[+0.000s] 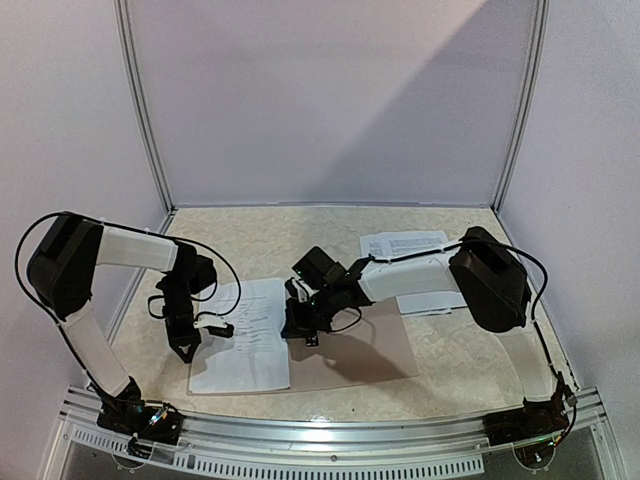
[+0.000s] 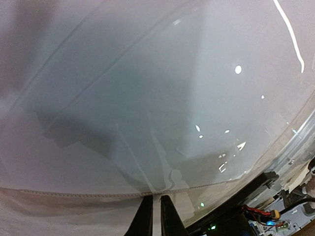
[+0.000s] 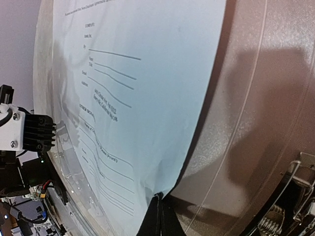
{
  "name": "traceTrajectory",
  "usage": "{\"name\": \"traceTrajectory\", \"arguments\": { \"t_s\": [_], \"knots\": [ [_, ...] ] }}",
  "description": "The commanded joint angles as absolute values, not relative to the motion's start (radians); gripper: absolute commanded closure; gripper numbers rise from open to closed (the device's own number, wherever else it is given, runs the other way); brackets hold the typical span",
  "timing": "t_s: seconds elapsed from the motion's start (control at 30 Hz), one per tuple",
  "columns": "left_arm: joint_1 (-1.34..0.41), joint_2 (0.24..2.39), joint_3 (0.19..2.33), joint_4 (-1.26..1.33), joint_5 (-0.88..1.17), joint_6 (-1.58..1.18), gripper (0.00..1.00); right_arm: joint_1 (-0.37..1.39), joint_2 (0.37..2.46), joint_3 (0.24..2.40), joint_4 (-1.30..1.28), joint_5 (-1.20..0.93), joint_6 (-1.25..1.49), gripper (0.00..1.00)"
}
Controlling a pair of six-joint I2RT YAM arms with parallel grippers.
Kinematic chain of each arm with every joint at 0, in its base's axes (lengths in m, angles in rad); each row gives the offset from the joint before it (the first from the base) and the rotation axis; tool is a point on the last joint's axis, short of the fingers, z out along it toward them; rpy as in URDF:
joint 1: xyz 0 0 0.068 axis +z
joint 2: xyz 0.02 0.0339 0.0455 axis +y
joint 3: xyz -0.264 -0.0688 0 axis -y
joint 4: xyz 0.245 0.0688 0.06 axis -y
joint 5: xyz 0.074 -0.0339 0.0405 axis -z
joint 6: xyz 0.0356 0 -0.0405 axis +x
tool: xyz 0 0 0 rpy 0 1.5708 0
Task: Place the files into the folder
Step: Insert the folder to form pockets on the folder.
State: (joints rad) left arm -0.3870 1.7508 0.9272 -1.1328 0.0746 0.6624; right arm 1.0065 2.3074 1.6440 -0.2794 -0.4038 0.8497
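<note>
On the table (image 1: 470, 375) the big brown folder (image 1: 370, 350) lies open and flat. One white sheet (image 1: 245, 345) with black writing lies partly over its left side. It sits in a shiny clear sleeve (image 2: 147, 98). More files (image 1: 405, 245) wait under my right arm, apart from the folder.

I hold the sheet at two edges. My left gripper (image 1: 185, 345) is almost shut on the left edge of the sleeve. My right gripper (image 3: 158, 199) is shut tight, and it looks to be pinching the edge next to the bare brown folder. A small metal clip (image 3: 298, 172) is in the folder, just beside that hand.

I think the sheet is very light and floppy. It bends if I lift only one side, so two holds are good. The plastic looks slippery, so it could slide out of my fingers. The best place to pinch is right at the edge, since the flat middle gives me nothing to grab.
</note>
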Motion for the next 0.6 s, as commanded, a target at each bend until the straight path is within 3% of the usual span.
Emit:
{"name": "traceTrajectory", "arguments": {
  "t_s": [0.0,0.57],
  "knots": [
    [-0.383,1.779,0.916,-1.010,0.126,0.673,0.91,1.010,2.324,1.603,-0.226,-0.442,0.883,1.00],
    [-0.381,1.778,0.916,-1.009,0.129,0.672,0.91,1.034,2.299,1.640,-0.321,-0.390,0.854,0.96]
  ]
}}
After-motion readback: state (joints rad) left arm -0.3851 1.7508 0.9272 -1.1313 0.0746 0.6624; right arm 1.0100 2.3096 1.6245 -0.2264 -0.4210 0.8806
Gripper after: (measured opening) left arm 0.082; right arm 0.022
